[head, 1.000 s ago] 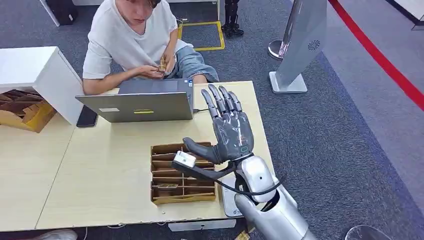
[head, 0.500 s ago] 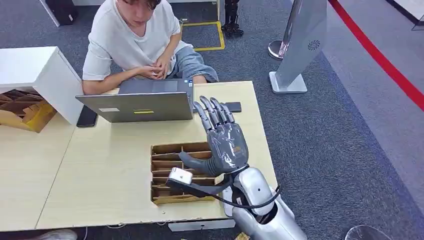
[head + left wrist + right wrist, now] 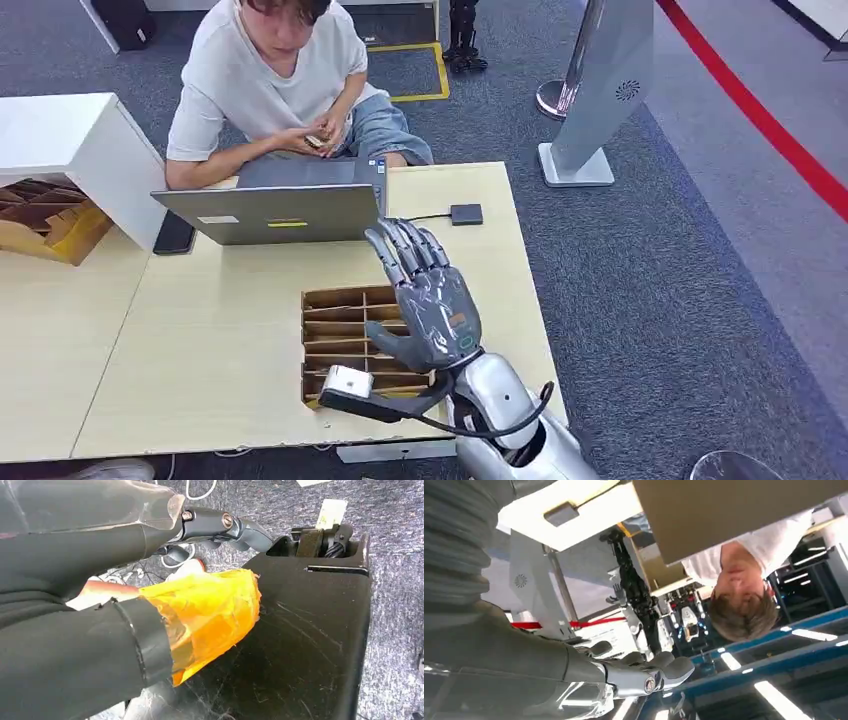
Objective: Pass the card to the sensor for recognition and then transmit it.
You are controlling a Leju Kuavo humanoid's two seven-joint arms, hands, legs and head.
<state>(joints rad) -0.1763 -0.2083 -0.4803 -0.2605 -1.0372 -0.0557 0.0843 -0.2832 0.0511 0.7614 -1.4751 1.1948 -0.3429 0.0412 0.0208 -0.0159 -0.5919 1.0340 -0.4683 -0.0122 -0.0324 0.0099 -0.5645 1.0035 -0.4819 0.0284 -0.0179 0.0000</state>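
My right hand (image 3: 428,300) is spread flat with its fingers apart, holding nothing, just above the brown cardboard slotted tray (image 3: 335,322) on the wooden table (image 3: 200,340). In the right wrist view its fingers (image 3: 649,672) stretch out free in the air. The sensor, a small black box (image 3: 466,213) on a cable, lies on the table beyond the hand, near the laptop's corner. My left hand (image 3: 165,625), its thumb wrapped in orange tape, hangs over a black part and grey carpet, nothing in it. I cannot make out a card in either hand.
A person in a white shirt (image 3: 270,80) sits behind an open laptop (image 3: 270,212), fiddling with something small. A black phone (image 3: 175,233) lies left of the laptop, by a white cabinet (image 3: 70,140). A grey kiosk stand (image 3: 600,90) rises right of the table.
My right hand has dropped and drawn back toward me and to the left, over the tray, uncovering the black sensor. The person's hands have shifted a little.
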